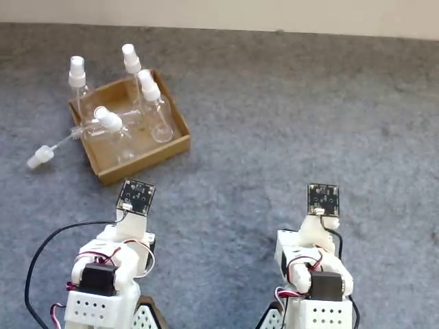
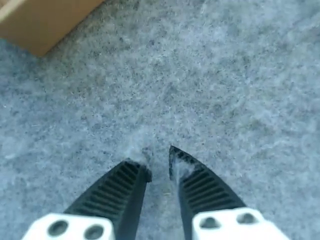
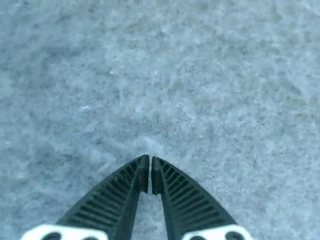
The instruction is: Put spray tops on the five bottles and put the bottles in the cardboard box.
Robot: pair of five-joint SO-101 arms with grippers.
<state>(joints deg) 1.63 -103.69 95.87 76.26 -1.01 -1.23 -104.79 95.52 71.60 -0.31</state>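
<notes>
— What is inside the cardboard box (image 1: 147, 159)?

— I count four bottles (image 1: 159, 120) with white spray tops. They stand upright. Three are clearly inside the box. The fourth (image 1: 77, 86) is at the box's far corner, and I cannot tell whether its base is inside the wall or just outside. One more spray top (image 1: 40, 157) lies on the table (image 1: 288, 116) just beside the box, with its thin tube pointing toward the box wall. Something clear lies at that wall, but I cannot tell what it is.

— Where is the box relative to the jaws?

— It is ahead of the left jaws and a little to the outer side, near but not touching. In the left wrist view one corner of the box (image 2: 40, 20) shows beyond the jaws. From the right jaws the box is well apart, across on the left arm's side.

— How do the arms stand?

— The left arm (image 1: 113, 267) and the right arm (image 1: 315, 267) are both folded back near their bases, with the wrists pointing down at the grey table.

— And the jaws?

— The left jaws have a small gap between the tips and hold nothing. The right jaws are almost closed, with only a thin slit between them, and they are also empty. Under both is bare table.
</notes>
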